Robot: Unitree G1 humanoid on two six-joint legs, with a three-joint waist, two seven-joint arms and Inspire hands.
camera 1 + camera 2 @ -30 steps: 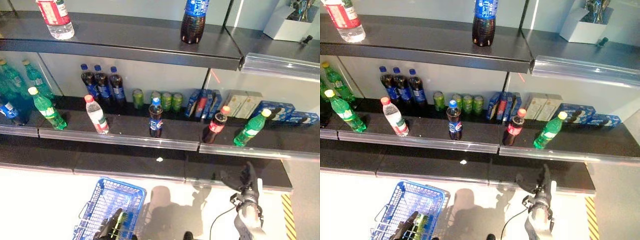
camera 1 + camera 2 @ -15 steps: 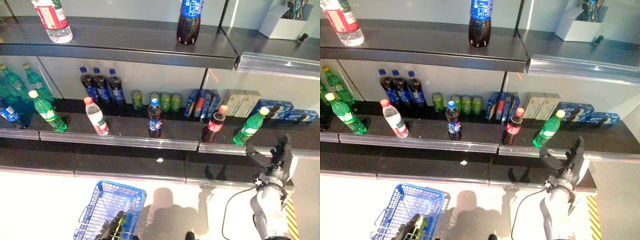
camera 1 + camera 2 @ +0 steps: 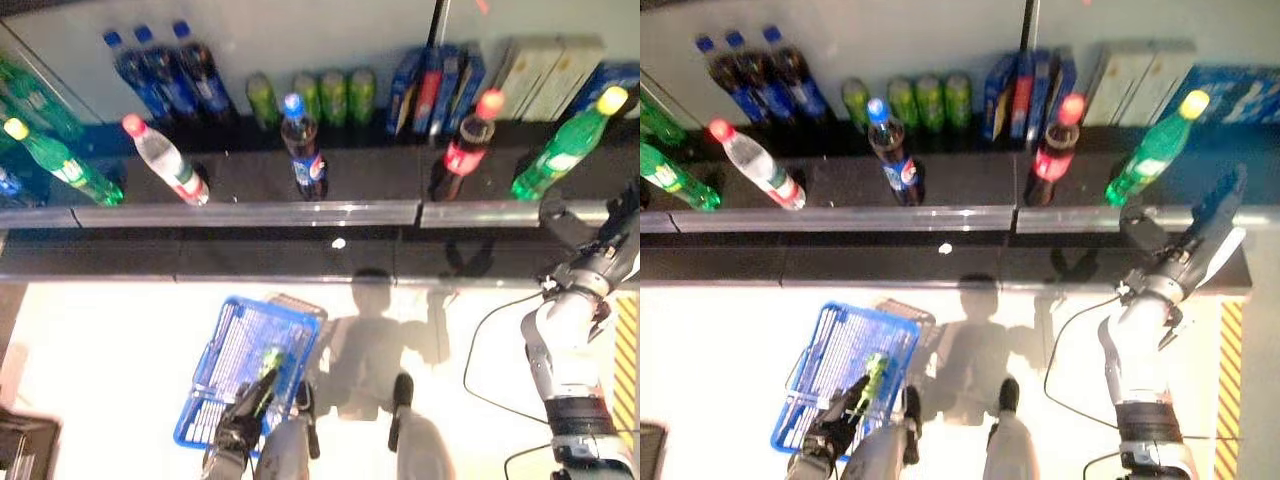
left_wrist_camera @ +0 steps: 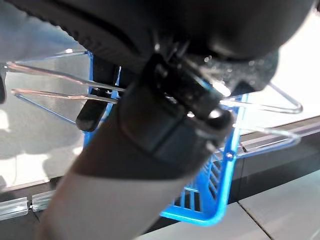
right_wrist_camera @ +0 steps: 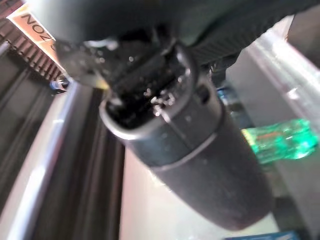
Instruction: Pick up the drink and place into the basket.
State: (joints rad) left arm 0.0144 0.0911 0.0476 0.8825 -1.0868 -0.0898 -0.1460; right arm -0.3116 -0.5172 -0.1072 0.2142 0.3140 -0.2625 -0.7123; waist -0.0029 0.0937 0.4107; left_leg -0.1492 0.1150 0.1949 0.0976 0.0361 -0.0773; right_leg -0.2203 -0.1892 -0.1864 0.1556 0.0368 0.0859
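Right hand point(image 3: 1200, 235) at shelf edge; green bottle point(image 3: 1148, 160) just beside, red-capped bottle point(image 3: 1051, 150) near

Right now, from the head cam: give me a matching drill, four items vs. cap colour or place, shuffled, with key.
Items
1. green bottle nearest the right hand
2. dark cola bottle at mid shelf
3. clear water bottle
4. blue basket

Descriptions
A. blue cap
B. held off the floor, left hand on its handle
C. yellow cap
D. red cap, leaning

Pairs: 1-C, 2-A, 3-D, 4-B
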